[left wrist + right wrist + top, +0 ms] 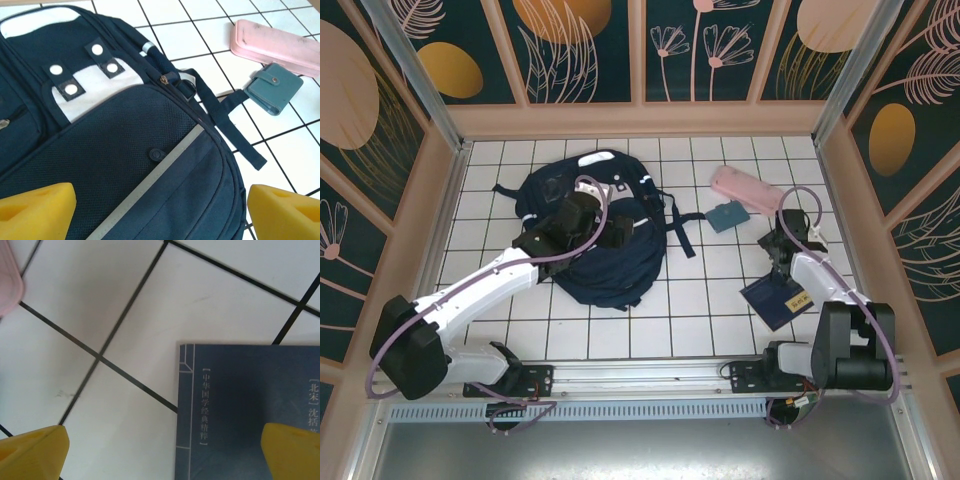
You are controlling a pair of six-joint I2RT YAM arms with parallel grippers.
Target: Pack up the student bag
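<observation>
Left pincer (160, 212) hangs open above the student bag (125, 150); right pincer (165, 452), open above a book (240, 400), likely must lower and grasp it.

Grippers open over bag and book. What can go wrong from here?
The book lies flat on the tiled table; the right gripper may skid off its edge.
The student bag looks zipped shut under the left gripper, so packing may stall.
Its loose strap lies near the wallet; snag risk.
</observation>
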